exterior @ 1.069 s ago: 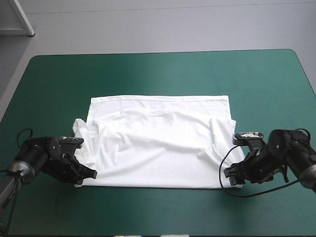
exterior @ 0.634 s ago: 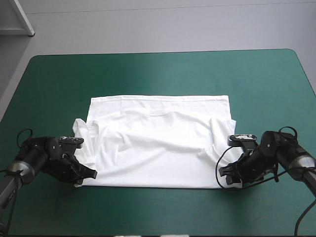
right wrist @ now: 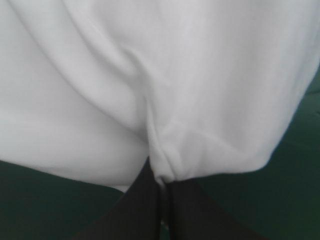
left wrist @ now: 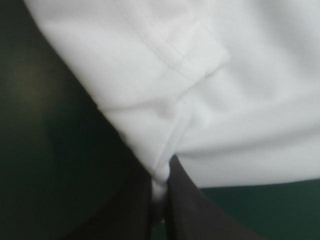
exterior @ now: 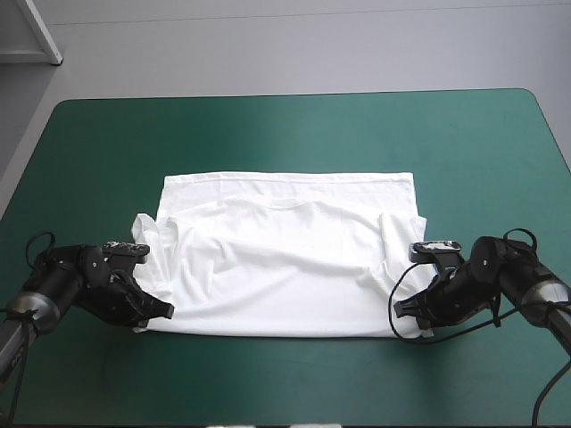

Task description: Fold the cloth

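Most of the high view is teal-green cover, and the white T-shirt lies spread flat at centre frame. We judge the fold goes best if both near corners rise together, level and taut, then travel toward the far hem without dragging. The left gripper, lower left, and the right gripper, lower right, each clamp a near corner, the cloth pinched between black fingers and fanning out ahead of them.
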